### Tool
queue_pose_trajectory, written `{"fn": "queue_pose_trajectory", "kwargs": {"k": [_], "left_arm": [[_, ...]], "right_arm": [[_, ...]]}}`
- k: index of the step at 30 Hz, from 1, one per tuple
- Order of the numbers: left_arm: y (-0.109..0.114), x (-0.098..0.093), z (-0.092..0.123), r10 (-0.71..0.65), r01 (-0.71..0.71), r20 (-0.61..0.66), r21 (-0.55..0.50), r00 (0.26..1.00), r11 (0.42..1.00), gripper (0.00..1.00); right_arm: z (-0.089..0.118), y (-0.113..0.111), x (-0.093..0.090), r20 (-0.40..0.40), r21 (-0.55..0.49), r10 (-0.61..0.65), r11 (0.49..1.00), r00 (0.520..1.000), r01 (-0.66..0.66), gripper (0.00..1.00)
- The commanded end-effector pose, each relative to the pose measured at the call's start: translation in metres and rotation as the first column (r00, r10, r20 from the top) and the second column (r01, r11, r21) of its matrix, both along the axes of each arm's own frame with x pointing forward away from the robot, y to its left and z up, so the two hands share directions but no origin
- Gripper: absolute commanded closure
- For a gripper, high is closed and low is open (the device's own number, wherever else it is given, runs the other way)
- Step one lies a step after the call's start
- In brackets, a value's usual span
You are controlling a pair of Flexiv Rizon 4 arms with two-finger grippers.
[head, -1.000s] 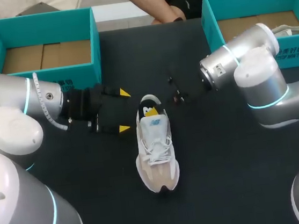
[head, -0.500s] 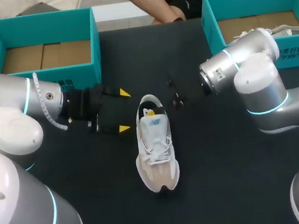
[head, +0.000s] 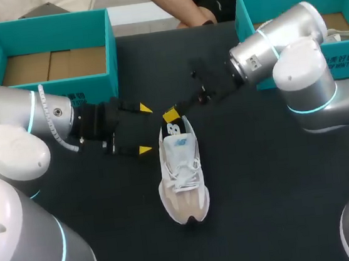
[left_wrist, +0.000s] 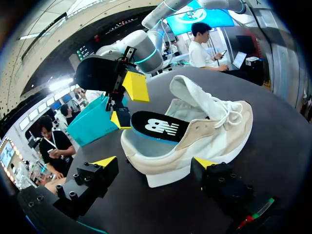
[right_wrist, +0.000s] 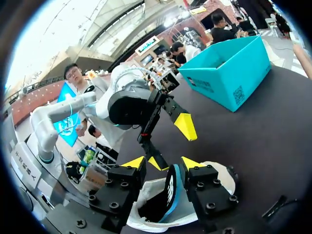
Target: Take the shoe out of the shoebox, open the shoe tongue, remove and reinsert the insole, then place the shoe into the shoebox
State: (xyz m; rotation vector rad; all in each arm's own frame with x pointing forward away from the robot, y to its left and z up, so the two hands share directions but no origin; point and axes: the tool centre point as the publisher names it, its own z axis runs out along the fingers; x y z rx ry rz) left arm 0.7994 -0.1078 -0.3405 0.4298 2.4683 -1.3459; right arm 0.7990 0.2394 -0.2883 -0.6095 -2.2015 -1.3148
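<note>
A white and beige sneaker (head: 181, 174) lies on the black table, toe toward me. Its black insole (head: 174, 129) with a white logo sticks out of the heel opening and rests on the collar (left_wrist: 158, 126). My right gripper (head: 173, 117) hovers over the heel. In its own view the fingers (right_wrist: 162, 163) stand apart around the insole's (right_wrist: 169, 187) raised edge, with a gap on one side. In the left wrist view one yellow tip sits at the insole's end and the other well above it. My left gripper (head: 144, 129) stands open beside the heel (left_wrist: 155, 162).
A teal shoebox (head: 87, 87) with cardboard inside stands at the far left. A second teal box (head: 248, 27) at the far right, behind my right arm, holds something white (head: 340, 35). Bare black tabletop surrounds the shoe.
My right gripper has risen out of the shoe's heel opening and opened. The insole's heel end came up and now shows above the collar. The left arm stayed still.
</note>
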Motion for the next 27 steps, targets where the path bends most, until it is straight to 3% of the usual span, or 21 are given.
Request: {"fn": "queue_pose_trajectory", "kwargs": {"k": [1,5,10,12,13,16,20,27], "left_arm": [[-0.001,-0.001,0.0,0.0,0.0,0.0,0.004,1.0,1.0,0.0],[-0.001,-0.001,0.0,0.0,0.0,0.0,0.004,1.0,1.0,0.0],[-0.001,-0.001,0.0,0.0,0.0,0.0,0.004,1.0,1.0,0.0],[-0.001,-0.001,0.0,0.0,0.0,0.0,0.004,1.0,1.0,0.0],[-0.001,-0.001,0.0,0.0,0.0,0.0,0.004,1.0,1.0,0.0],[0.008,0.0,0.006,-0.012,0.012,-0.005,-0.003,1.0,1.0,0.0],[0.022,0.006,0.017,-0.041,0.041,0.007,0.024,0.999,0.999,0.0],[0.045,0.016,0.041,-0.106,0.106,0.017,0.043,0.994,0.993,0.0]], "right_arm": [[0.024,-0.007,0.013,0.016,-0.05,0.01,0.999,1.0,-0.009,0.53],[0.039,-0.029,0.005,0.029,-0.083,-0.071,0.994,0.997,0.073,0.53],[0.045,-0.035,-0.003,-0.041,-0.142,-0.183,0.974,0.982,0.176,0.58],[0.048,-0.035,-0.003,-0.069,-0.17,-0.252,0.956,0.965,0.237,0.94],[0.049,-0.035,-0.004,-0.063,-0.181,-0.287,0.945,0.956,0.272,1.0],[0.05,-0.033,-0.004,-0.074,-0.219,-0.379,0.909,0.923,0.355,1.0],[0.038,-0.031,-0.007,-0.075,-0.413,-0.495,0.806,0.866,0.425,1.0],[0.038,-0.031,-0.007,-0.075,-0.413,-0.495,0.806,0.866,0.425,1.0]]}}
